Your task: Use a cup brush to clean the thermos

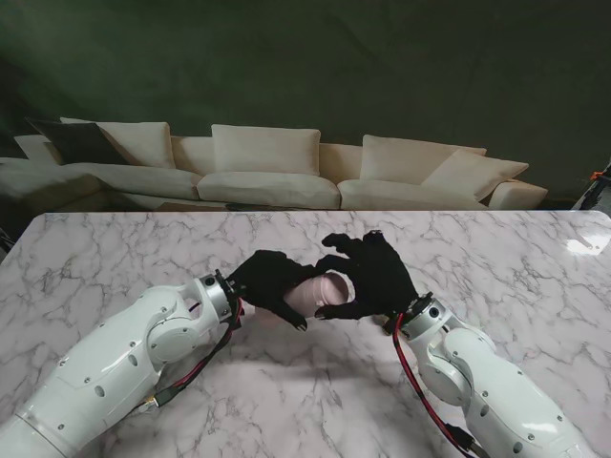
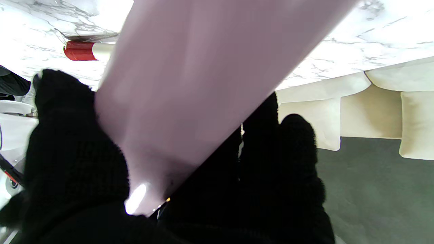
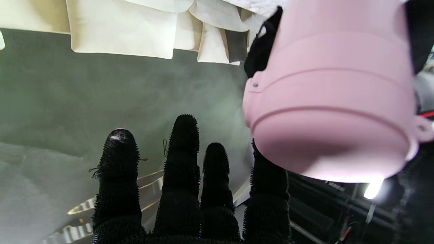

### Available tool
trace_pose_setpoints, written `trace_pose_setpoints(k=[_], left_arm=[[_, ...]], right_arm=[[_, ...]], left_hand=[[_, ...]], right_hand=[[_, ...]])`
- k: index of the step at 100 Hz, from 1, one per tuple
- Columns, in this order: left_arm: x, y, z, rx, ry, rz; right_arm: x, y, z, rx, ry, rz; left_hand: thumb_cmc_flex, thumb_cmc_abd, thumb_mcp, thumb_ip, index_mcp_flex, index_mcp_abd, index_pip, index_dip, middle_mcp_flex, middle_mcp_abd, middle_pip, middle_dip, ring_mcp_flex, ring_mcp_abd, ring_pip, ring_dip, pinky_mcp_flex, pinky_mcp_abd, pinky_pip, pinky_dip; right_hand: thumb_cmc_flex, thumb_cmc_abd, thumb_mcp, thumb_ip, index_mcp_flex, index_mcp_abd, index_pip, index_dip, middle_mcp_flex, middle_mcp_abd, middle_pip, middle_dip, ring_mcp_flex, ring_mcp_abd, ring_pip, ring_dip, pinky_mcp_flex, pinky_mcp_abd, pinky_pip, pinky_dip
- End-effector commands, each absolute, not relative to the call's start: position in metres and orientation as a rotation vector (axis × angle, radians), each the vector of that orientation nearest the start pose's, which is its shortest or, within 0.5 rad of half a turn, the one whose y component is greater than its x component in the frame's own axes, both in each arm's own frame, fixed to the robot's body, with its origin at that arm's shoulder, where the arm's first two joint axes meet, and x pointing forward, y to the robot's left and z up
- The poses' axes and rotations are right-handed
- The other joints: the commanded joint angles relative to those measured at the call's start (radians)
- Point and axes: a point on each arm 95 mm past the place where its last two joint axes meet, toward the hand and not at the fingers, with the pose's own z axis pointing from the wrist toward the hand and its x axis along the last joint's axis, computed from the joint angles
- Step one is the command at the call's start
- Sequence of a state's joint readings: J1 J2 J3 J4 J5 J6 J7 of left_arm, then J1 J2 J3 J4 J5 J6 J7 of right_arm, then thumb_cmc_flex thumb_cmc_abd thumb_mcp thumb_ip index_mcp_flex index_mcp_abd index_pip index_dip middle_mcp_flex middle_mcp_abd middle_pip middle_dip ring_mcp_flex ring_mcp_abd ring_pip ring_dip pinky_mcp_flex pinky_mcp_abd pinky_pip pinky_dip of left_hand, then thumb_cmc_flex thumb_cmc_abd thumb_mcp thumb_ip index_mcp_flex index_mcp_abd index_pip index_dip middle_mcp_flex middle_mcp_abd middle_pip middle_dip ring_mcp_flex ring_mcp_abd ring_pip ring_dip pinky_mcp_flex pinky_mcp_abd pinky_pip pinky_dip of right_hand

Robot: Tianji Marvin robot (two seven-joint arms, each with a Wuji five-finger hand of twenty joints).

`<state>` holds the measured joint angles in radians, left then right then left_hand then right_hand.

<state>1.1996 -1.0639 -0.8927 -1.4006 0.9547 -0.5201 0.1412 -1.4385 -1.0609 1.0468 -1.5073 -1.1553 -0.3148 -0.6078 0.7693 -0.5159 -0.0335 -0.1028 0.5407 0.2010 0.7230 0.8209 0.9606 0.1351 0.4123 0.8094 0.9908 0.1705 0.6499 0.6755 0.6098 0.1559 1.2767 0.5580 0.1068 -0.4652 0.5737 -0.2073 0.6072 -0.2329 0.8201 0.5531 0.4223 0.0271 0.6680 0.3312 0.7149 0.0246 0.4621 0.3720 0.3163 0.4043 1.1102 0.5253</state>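
The thermos (image 1: 325, 290) is lifted off the marble bench (image 1: 115, 258), gripped in my left robot hand (image 1: 270, 282). My right robot hand (image 1: 370, 275) sits against its lid end, fingers (image 3: 181, 159) spread and holding nothing. On the bench under the thermos lies a red-tipped handle (image 2: 79, 51), half hidden; a sofa (image 1: 267, 167) stands beyond.

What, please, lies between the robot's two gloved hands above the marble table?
The pink thermos: the stand view shows it spanning the gap, left hand wrapped around its body, right hand open at its lid end.
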Motion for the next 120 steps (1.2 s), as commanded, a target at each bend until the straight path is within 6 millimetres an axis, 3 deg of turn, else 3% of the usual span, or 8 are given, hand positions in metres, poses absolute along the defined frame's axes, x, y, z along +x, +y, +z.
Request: trace_pose_setpoints(k=[1,24,51,64,76,93,105,120], left_arm=[[0.439,-0.090,-0.284,-0.605,1.880,-1.956],[0.440,-0.091,-0.283,-0.600,1.882,-1.955],[0.440,-0.089,-0.283,-0.600,1.881,-1.947],[0.441,-0.088,-0.282,-0.598,1.879,-1.943],[0.441,-0.086,-0.281,-0.595,1.874,-1.941],[0.441,-0.084,-0.281,-0.594,1.869,-1.939],[0.441,-0.084,-0.281,-0.592,1.866,-1.944],[0.440,-0.085,-0.282,-0.605,1.858,-1.951]], right_arm=[[0.388,0.063,-0.291,0.589,1.298,2.024],[0.384,0.080,-0.295,0.694,1.207,2.051],[0.374,0.079,-0.290,0.807,1.253,2.055],[0.367,0.068,-0.280,0.777,1.304,2.085],[0.360,0.054,-0.271,0.715,1.421,2.081],[0.355,0.041,-0.270,0.711,1.484,2.006],[0.358,0.037,-0.274,0.714,1.489,1.972],[0.364,0.035,-0.280,0.737,1.461,1.944]], left_hand=[[0.476,0.283,0.375,0.088,0.071,-0.220,0.117,0.044,0.003,-0.029,0.050,0.023,0.066,-0.051,0.131,0.045,-0.009,-0.075,0.040,0.023],[0.474,0.281,0.377,0.088,0.073,-0.221,0.118,0.043,0.006,-0.028,0.052,0.023,0.071,-0.052,0.134,0.046,-0.004,-0.075,0.043,0.024],[0.473,0.280,0.379,0.087,0.074,-0.221,0.118,0.043,0.007,-0.028,0.053,0.022,0.072,-0.052,0.134,0.045,-0.003,-0.074,0.043,0.023],[0.473,0.281,0.379,0.087,0.073,-0.221,0.118,0.043,0.006,-0.029,0.053,0.022,0.071,-0.052,0.133,0.045,-0.003,-0.075,0.043,0.023],[0.473,0.281,0.380,0.087,0.073,-0.220,0.118,0.043,0.006,-0.029,0.053,0.022,0.072,-0.054,0.134,0.045,-0.003,-0.075,0.043,0.022],[0.473,0.281,0.379,0.087,0.072,-0.221,0.118,0.043,0.005,-0.029,0.053,0.022,0.070,-0.052,0.133,0.045,-0.005,-0.074,0.043,0.022],[0.473,0.282,0.379,0.087,0.071,-0.221,0.117,0.043,0.005,-0.029,0.053,0.022,0.070,-0.052,0.133,0.045,-0.005,-0.074,0.043,0.022],[0.472,0.280,0.377,0.086,0.068,-0.219,0.115,0.041,0.004,-0.030,0.052,0.021,0.068,-0.053,0.132,0.044,-0.006,-0.073,0.043,0.022]], right_hand=[[0.048,0.127,0.084,0.044,0.140,-0.164,0.162,0.067,0.053,-0.021,0.016,0.015,0.033,-0.005,0.034,0.029,-0.033,0.047,0.004,0.024],[0.015,0.147,0.119,0.033,0.327,-0.036,0.178,0.051,0.184,-0.018,0.062,0.041,0.093,0.014,0.118,0.073,-0.017,0.077,0.033,0.059],[-0.119,0.212,-0.019,0.091,-0.444,0.154,-0.143,-0.111,-0.153,0.042,-0.003,0.012,-0.115,0.033,0.005,0.020,-0.078,0.041,-0.029,0.019],[-0.030,0.065,0.049,0.116,-0.529,0.180,-0.347,-0.239,-0.246,0.058,-0.184,-0.087,-0.196,0.054,-0.139,-0.074,-0.116,0.040,-0.094,-0.048],[0.129,-0.109,0.126,0.172,-0.529,0.163,-0.433,-0.195,-0.247,0.064,-0.325,-0.136,-0.221,0.078,-0.235,-0.123,-0.110,0.077,-0.144,-0.087],[0.241,-0.184,0.372,0.296,-0.514,0.089,-0.592,-0.138,-0.246,0.068,-0.330,-0.130,-0.210,0.081,-0.272,-0.130,-0.113,0.062,-0.162,-0.105],[0.235,-0.200,0.550,0.263,-0.500,0.057,-0.665,-0.082,-0.244,0.062,-0.320,-0.127,-0.189,0.069,-0.265,-0.123,-0.106,0.040,-0.157,-0.101],[0.165,-0.103,0.297,0.160,-0.492,0.069,-0.689,-0.049,-0.244,0.063,-0.293,-0.117,-0.184,0.066,-0.253,-0.114,-0.113,0.030,-0.148,-0.098]])
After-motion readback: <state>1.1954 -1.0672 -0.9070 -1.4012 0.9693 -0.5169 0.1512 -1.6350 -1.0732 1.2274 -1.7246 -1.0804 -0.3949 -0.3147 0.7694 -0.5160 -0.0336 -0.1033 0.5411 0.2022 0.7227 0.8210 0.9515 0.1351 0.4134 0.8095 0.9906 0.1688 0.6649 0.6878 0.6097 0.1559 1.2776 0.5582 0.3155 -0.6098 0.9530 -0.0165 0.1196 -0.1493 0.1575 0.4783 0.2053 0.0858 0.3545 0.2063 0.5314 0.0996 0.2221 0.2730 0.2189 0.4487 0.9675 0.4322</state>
